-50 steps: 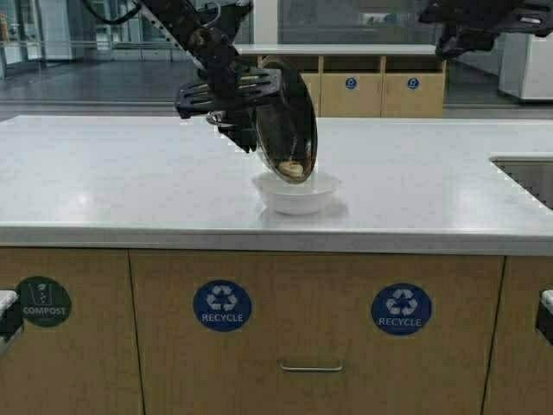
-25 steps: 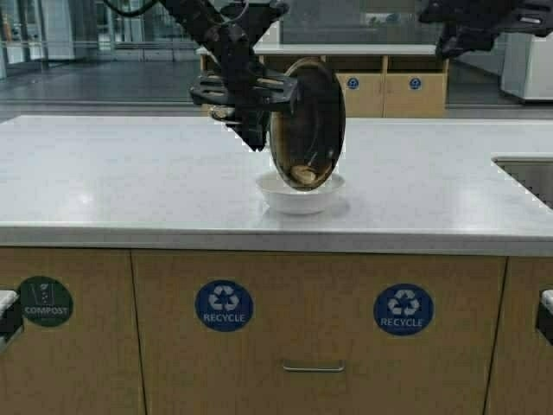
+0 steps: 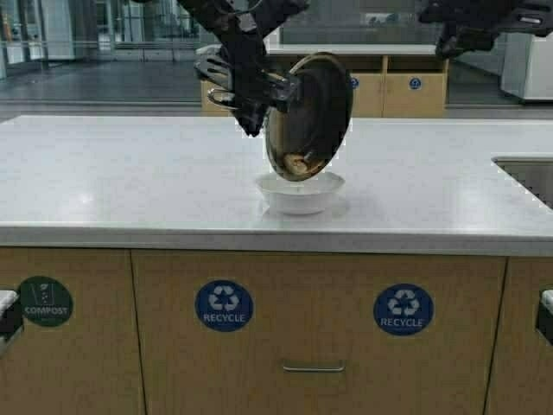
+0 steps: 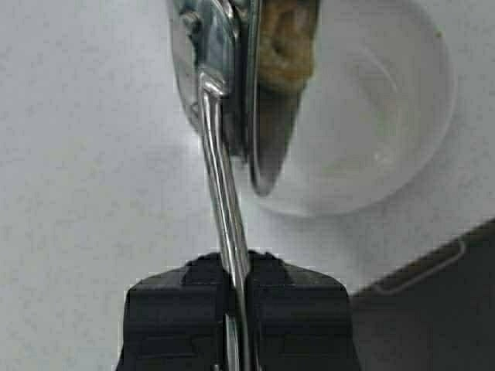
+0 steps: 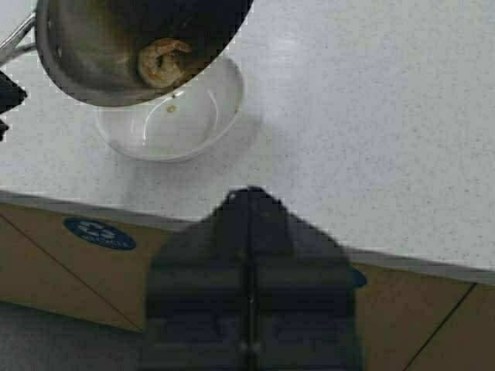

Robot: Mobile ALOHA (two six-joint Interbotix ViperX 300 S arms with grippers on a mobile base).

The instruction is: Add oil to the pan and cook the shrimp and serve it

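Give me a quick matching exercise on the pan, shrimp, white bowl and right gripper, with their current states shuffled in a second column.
Things:
1. pan
2. shrimp
3. white bowl
4. right gripper

States:
A. standing on the white counter, nothing solid in it
B. raised off to the side, shut on nothing
C. tipped steeply on edge over the bowl, its handle clamped by the left gripper
D. clinging to the pan's dark inside near its lower rim

Pairs: 1-C, 2-D, 3-A, 4-B
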